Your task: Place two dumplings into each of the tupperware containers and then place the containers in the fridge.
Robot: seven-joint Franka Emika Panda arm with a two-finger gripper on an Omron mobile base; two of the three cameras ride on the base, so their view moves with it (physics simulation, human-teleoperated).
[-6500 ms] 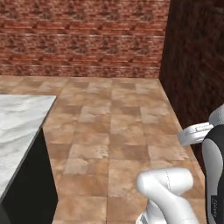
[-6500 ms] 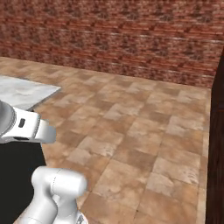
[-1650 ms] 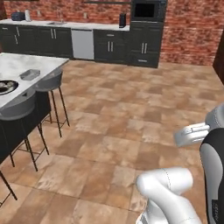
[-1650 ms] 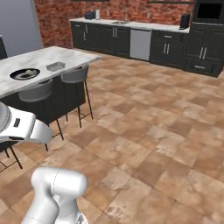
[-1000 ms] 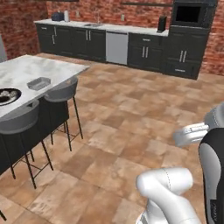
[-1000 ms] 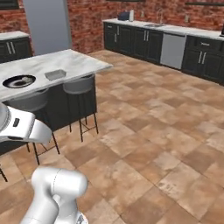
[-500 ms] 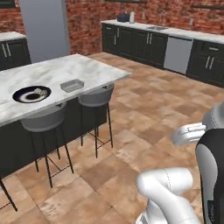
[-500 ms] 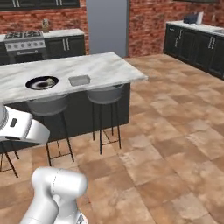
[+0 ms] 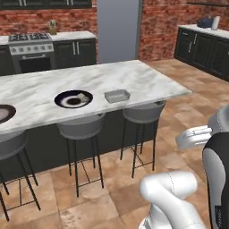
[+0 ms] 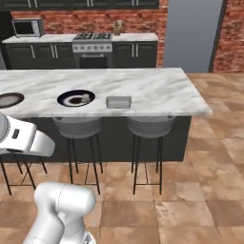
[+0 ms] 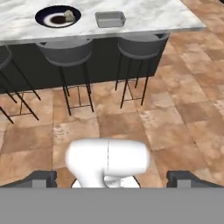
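A pale dumpling [image 11: 68, 15] lies on a round dark-rimmed plate [image 11: 46, 16] on the marble island; the same dumpling [image 10: 85, 97] sits toward that plate's right side. To the right of the plate rests one shallow grey tupperware container [image 9: 117, 95] [image 10: 118, 102] [image 11: 110, 19]; it looks empty. A tall silver-grey door [image 9: 118, 31] [image 10: 193, 35] stands shut in the wall behind the island. My gripper [image 11: 113, 180] is open, its fingertips [image 11: 40, 179] far apart, high over the tiled floor and well short of the island.
Grey bar stools [image 9: 81, 129] [image 10: 150, 126] line the near side of the island [image 9: 152, 85]. A second dark plate [image 10: 9, 99] lies at the island's left end. A stove [image 10: 93, 47] and dark cabinets run along the brick back wall. Open tiled floor stretches to the right.
The whole picture has swung: the camera moved with the base. The island, the plate and the container now lie straight ahead and nearer, with a grey door behind. The gripper has stayed open.
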